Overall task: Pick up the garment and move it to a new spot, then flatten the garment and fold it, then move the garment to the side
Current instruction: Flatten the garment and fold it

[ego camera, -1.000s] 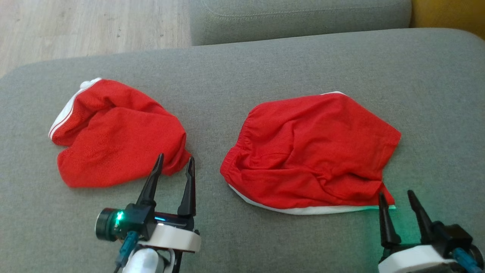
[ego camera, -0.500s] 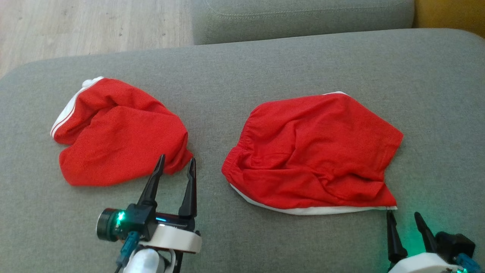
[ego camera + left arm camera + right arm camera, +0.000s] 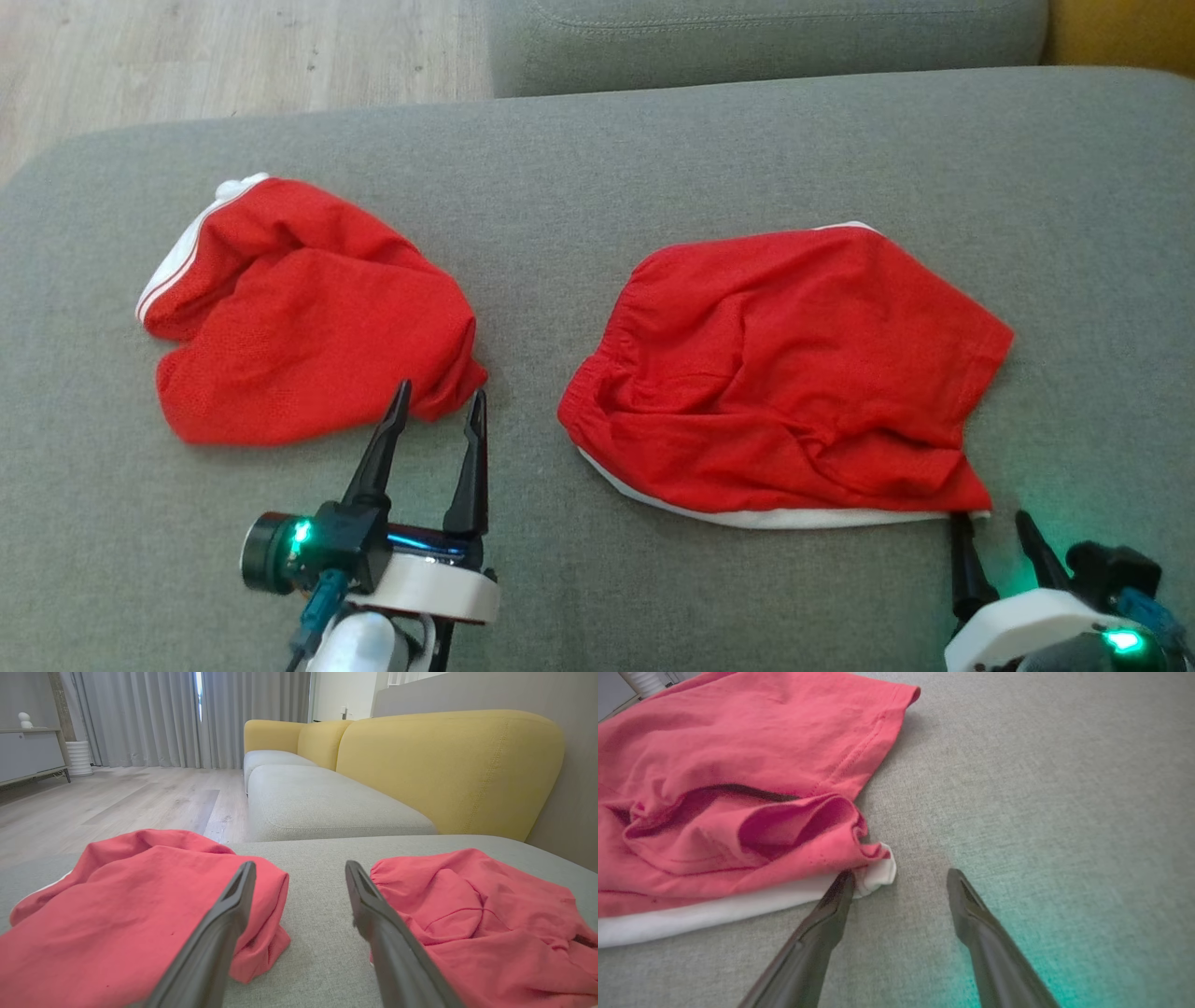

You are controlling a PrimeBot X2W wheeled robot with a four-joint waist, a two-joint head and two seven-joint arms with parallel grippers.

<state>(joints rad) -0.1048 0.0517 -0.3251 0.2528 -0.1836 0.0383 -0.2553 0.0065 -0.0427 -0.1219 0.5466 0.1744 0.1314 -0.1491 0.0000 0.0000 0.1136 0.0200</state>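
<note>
**Head view:** I see two red pieces on the grey cushion (image 3: 597, 159). The folded red garment (image 3: 784, 373) lies flat at centre right of the frame, with its white hem (image 3: 747, 516) along the lower edge. A bunched red garment (image 3: 299, 317) sits at centre left. At lower left the left gripper (image 3: 441, 388) has its jaws spread, the tips just beside the bunched piece's lower right corner. In the lower right corner the right gripper (image 3: 987, 516) is also spread, its tips at the hem's right end. Wooden floor (image 3: 233, 47) shows at upper left.

**Left wrist view:** My spread fingers frame bare cushion between the two pieces, with a yellow backrest (image 3: 448, 765) at upper right.

**Right wrist view:** The fingers are parted and hold nothing. The left-hand tip meets the hem's white corner, though I cannot tell whether it presses it. The other tip is over bare cushion tinted by a green glow (image 3: 1064, 952).
</note>
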